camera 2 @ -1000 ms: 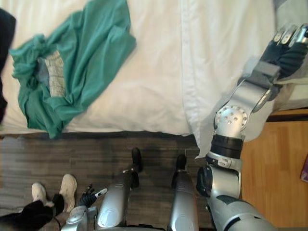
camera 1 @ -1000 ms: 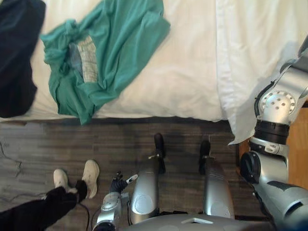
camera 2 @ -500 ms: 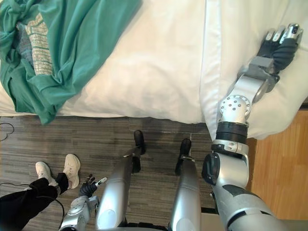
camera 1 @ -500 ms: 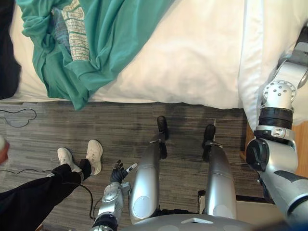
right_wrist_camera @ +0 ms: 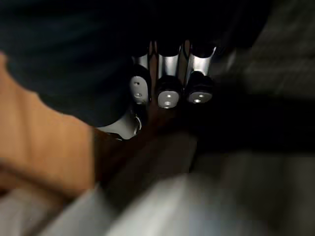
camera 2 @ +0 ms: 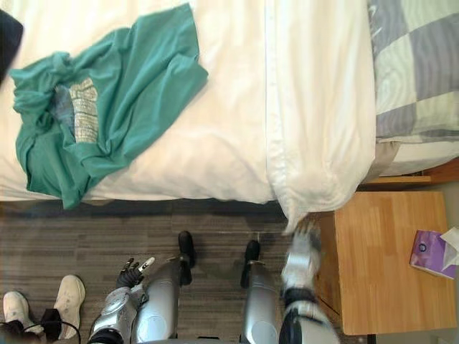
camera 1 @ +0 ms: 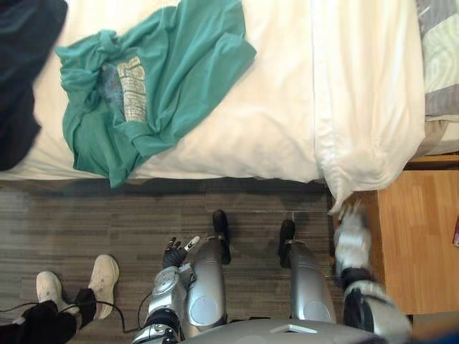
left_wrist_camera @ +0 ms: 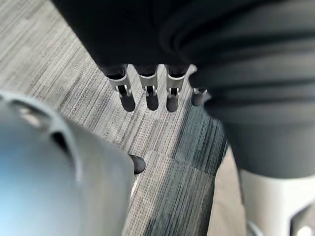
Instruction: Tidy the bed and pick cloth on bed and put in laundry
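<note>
A teal T-shirt point(camera 1: 150, 86) lies crumpled on the white bed point(camera 1: 272, 107), its lower edge hanging over the near side. A dark cloth point(camera 1: 21, 79) lies at the bed's far left. My left hand point(camera 1: 174, 254) hangs low over the floor by my side, fingers point(left_wrist_camera: 147, 93) straight and holding nothing. My right hand point(right_wrist_camera: 168, 86) is down between the bed's corner and the nightstand point(camera 2: 391, 265), fingers relaxed and holding nothing, blurred by motion. Both hands are well away from the shirt.
A folded white cover point(camera 2: 315, 107) runs across the bed, with a grey checked pillow point(camera 2: 416, 72) to its right. A purple tissue box point(camera 2: 429, 254) sits on the nightstand. A person's white shoes point(camera 1: 100, 276) stand on the striped floor at the lower left.
My right arm has dropped from over the white cover down to the nightstand's side. The camera has shifted, now showing the pillow and nightstand. The shirt lies as before.
</note>
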